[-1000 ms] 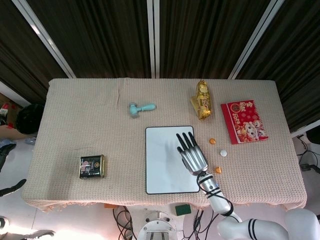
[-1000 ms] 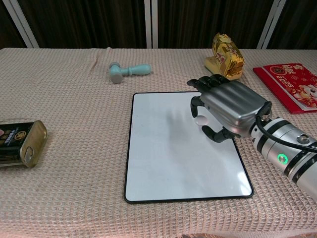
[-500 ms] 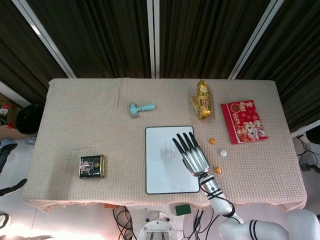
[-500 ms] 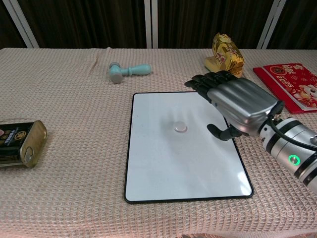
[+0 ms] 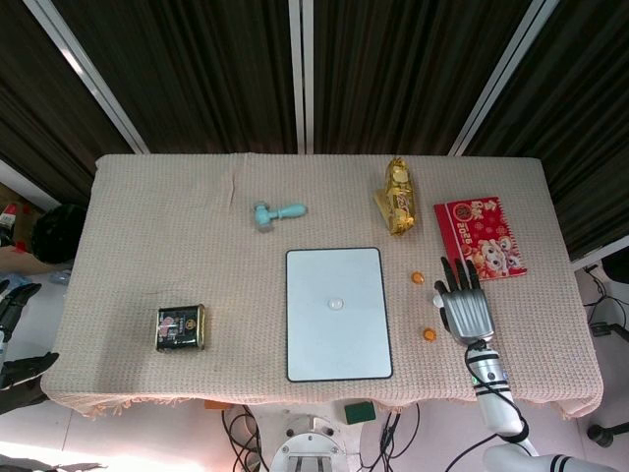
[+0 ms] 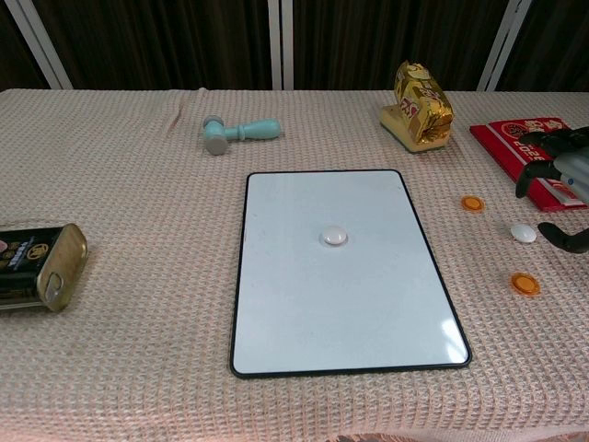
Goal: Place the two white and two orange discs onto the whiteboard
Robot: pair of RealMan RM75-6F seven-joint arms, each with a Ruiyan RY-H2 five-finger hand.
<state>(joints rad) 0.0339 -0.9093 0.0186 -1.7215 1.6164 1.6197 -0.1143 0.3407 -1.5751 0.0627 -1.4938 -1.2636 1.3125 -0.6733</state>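
Head view: high, straight down. Chest view: low, close, forward. Shared: whiteboard [image 5: 337, 313] [image 6: 340, 267].

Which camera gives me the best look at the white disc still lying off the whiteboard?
The chest view: the white disc lies fully clear on the cloth, between the right hand's fingers and right of the whiteboard. In the head view the hand covers only its edge; most of it shows.
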